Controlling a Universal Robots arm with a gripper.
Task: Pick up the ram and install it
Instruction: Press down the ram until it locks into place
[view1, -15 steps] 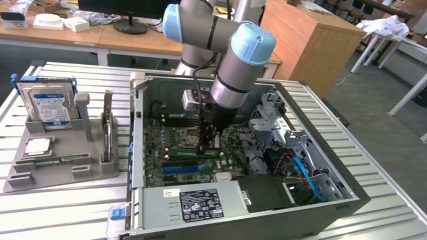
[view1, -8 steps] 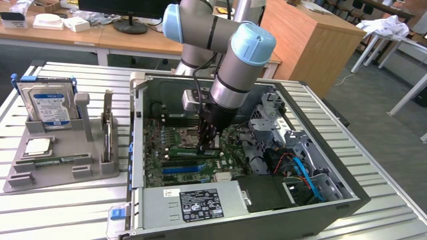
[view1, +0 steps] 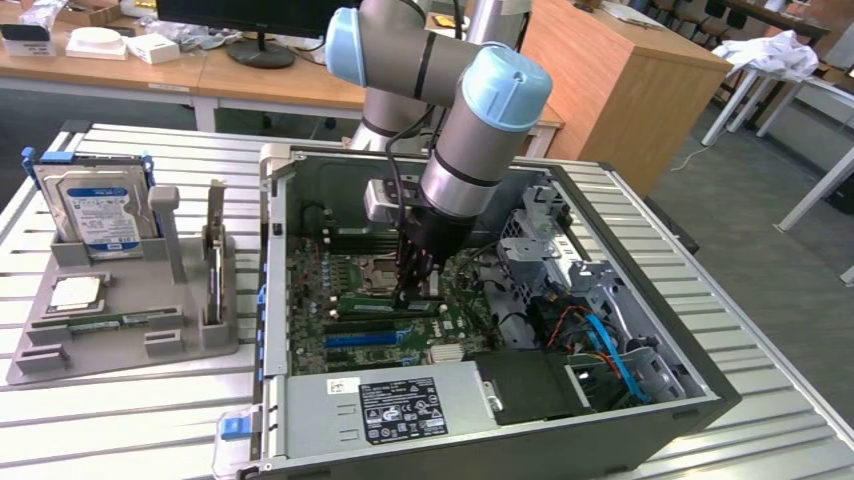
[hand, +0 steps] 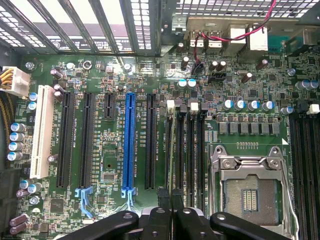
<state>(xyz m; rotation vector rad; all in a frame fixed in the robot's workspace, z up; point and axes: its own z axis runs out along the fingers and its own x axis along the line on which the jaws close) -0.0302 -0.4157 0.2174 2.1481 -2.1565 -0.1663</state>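
The open computer case (view1: 494, 300) lies on its side on the slatted table (view1: 120, 420), and the arm reaches down into it over the motherboard (hand: 115, 200). The gripper (hand: 171, 197) hangs with its fingers drawn almost together. The ram (hand: 169, 150) stands edge-up in a memory slot in the middle of the case, running out from under the fingertips, though whether they pinch it cannot be told. Also inside the case are a blue expansion slot (hand: 130, 145), the empty CPU socket (hand: 250, 192) and a power supply (view1: 387, 410) whose label is unreadable, while outside it stands a blue-labelled hard drive (view1: 100, 215).
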